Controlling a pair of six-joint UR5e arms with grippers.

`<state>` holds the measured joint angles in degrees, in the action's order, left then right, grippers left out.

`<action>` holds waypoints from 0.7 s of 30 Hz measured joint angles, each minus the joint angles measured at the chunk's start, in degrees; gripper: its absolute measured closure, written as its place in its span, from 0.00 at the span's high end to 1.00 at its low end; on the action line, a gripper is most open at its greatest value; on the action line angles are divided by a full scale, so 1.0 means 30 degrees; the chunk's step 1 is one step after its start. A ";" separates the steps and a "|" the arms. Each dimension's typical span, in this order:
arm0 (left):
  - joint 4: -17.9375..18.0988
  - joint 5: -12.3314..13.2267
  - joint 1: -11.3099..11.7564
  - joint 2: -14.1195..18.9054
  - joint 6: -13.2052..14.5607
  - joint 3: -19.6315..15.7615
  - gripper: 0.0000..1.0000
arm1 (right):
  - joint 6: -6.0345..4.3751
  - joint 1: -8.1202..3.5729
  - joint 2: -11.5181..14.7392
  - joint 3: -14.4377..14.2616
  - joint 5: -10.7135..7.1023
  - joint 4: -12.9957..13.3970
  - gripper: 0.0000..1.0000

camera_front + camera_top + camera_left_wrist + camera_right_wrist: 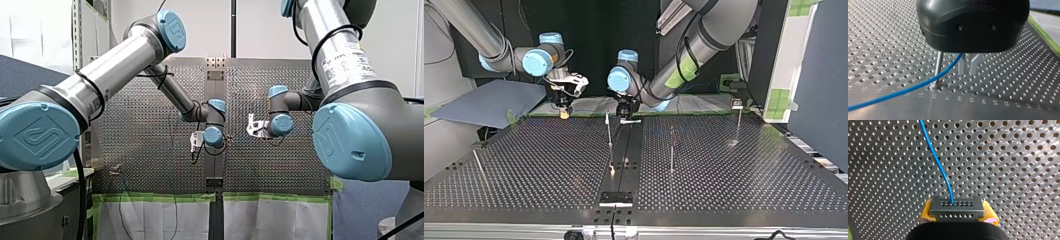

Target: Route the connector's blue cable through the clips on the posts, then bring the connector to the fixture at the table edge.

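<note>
Blue cable (pixel 910 88) across post (pixel 937 67) beside left gripper (pixel 967 74)

The upright perforated metal board in front of my left hand (pixel 194 150) and my right hand (pixel 252 127) carries green tape (pixel 270 196) along its edge, white sheets (pixel 270 220) hanging below. Beyond both hands rises a pale wall (pixel 260 30); a slotted metal upright (pixel 76 35) stands out past my left hand.

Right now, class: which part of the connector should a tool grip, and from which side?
Grip the connector by its two short end walls, coming from behind, opposite the holed face where the blue cable leaves. Those ends look flat and parallel, and the cable is left free. My right tool holds it so, a yellow pad on each end.
</note>
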<state>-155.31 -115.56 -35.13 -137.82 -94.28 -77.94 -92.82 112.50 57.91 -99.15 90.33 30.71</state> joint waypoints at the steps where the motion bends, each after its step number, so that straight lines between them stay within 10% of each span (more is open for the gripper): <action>1: 0.0000 0.0005 -0.0015 0.0002 0.0026 0.0000 0.27 | 0.0000 -0.0005 0.0001 0.0005 -0.0011 -0.0002 0.00; 3: 0.0000 -0.0002 -0.0052 0.0014 0.0151 0.0003 0.56 | 0.0002 -0.0008 -0.0004 0.0007 -0.0032 -0.0020 0.00; 16: -0.0068 -0.0717 -0.0172 0.0046 0.0523 0.0049 0.54 | 0.0053 -0.0014 -0.0036 0.0013 -0.0134 -0.0096 0.00; 21: -0.0240 -0.0580 -0.0257 0.0167 0.0518 0.0048 0.84 | 0.0018 -0.0042 -0.0042 0.0012 -0.0148 -0.0095 0.00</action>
<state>-156.03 -117.30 -35.90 -137.32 -92.73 -77.79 -92.77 112.37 57.78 -99.12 89.89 30.42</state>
